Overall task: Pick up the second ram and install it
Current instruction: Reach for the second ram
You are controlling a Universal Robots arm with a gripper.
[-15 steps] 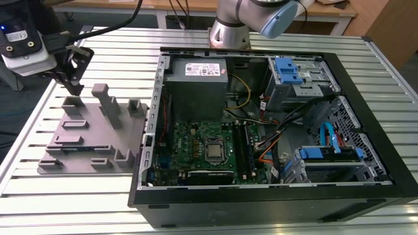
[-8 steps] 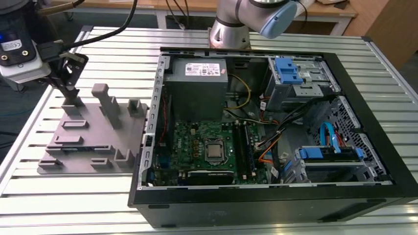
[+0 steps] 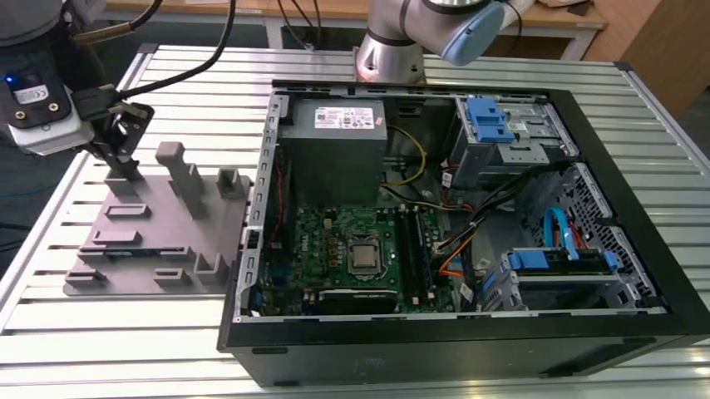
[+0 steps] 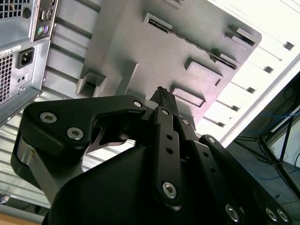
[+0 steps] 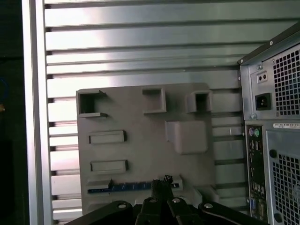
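Silver slatted table [image 3: 111, 349] carries everything, its ribs running across under the case and the tray. On it, toward the exterior view's right, lies the black computer case [image 3: 444, 353] on its side with the side panel off. Inside it I can see the green motherboard [image 3: 332, 237] with the square silver CPU [image 3: 365, 258] near its middle, the grey power supply [image 3: 332, 133] behind that, and blue drive brackets [image 3: 488, 120] at the far corner. My arm's base [image 3: 388, 54] stands beyond the case.

Just beside the case, on the exterior view's left, sits the grey fixture tray [image 3: 139, 249], a flat plate with raised blocks and narrow slots. In both wrist views the case's rear panel with its power socket runs along one edge of the tray.

My gripper [image 5: 161, 183] hangs over the tray's far part, pointing down at it, well apart from the case. Its fingers are drawn tight together, empty, above the second ram [image 5: 122, 187], a thin dark strip with a bluish edge. In the first wrist view the ram lies along a slot in the tray, and my fingertips sit over the part of it toward the case.
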